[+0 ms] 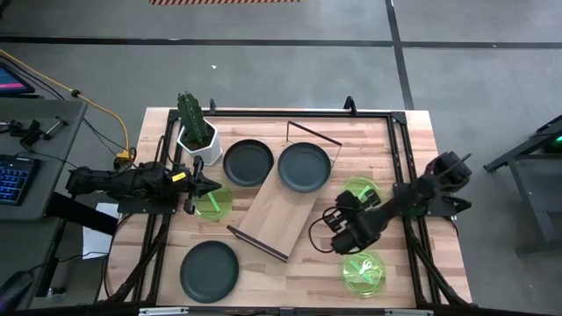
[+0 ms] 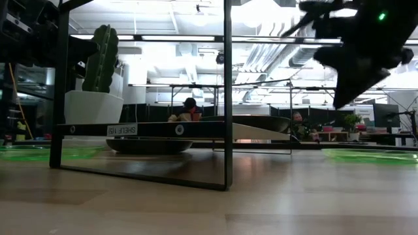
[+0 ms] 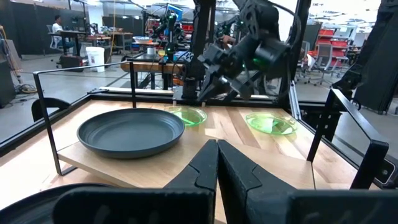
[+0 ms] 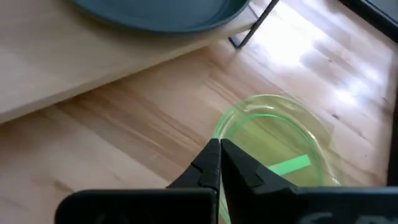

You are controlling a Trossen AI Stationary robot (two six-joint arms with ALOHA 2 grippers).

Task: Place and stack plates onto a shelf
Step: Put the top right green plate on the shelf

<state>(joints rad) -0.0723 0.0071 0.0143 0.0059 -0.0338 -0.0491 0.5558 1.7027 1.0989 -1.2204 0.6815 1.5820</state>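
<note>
The shelf (image 1: 279, 209) lies slantwise mid-table, and one dark plate (image 1: 304, 167) sits on its far end. A second dark plate (image 1: 248, 162) lies on the table beside it. A third (image 1: 210, 270) lies near the front left. Three green plates rest flat on the table: one (image 1: 213, 204) by my left gripper, one (image 1: 360, 189) at the right, one (image 1: 363, 270) at the front right. My right gripper (image 4: 219, 144) is shut on nothing and hangs above the rim of the right green plate (image 4: 280, 149). My left gripper (image 3: 217, 149) waits shut at the table's left.
A white pot with a cactus (image 1: 195, 132) stands at the far left, beside the second dark plate. A black metal frame (image 1: 399, 132) runs along the table's edges. Bare wood (image 1: 290, 272) lies in front of the shelf.
</note>
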